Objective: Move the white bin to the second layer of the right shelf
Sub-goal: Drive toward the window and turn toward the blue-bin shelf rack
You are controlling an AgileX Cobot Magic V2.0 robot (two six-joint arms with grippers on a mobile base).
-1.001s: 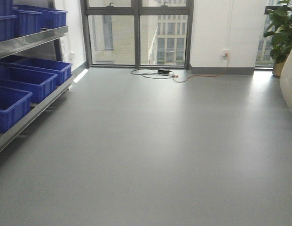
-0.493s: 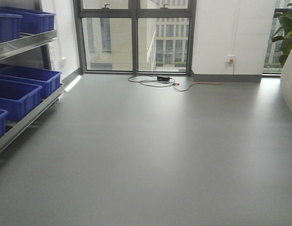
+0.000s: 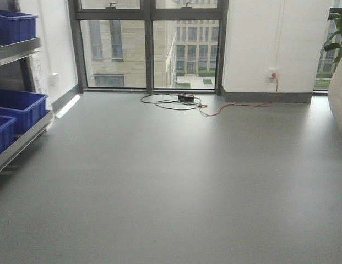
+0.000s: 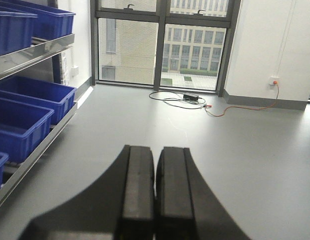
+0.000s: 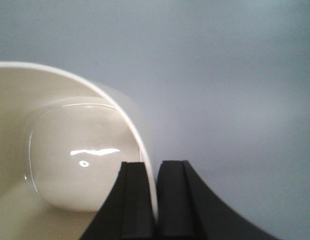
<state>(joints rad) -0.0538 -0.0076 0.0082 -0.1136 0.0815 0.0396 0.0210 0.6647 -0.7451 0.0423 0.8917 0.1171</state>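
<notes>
The white bin (image 5: 70, 165) is a glossy cream tub seen from above in the right wrist view, its empty inside facing me. My right gripper (image 5: 155, 172) is shut on the bin's rim, one finger inside the wall and one outside, holding it above the grey floor. A cream edge of the bin (image 3: 340, 93) shows at the right border of the front view. My left gripper (image 4: 155, 160) is shut and empty above the floor. The right shelf's roller level is out of view.
A steel rack (image 3: 19, 140) with blue crates (image 3: 19, 107) stands at the left; it also shows in the left wrist view (image 4: 40, 50). Windows (image 3: 148, 44), a white wall, floor cables (image 3: 182, 100) and a potted plant (image 3: 338, 33) are ahead. Grey floor fills the middle.
The front view has moved forward: the rack and blue crates have slid toward the left edge, and the windows and cables look larger. The bin's edge stays at the right border.
</notes>
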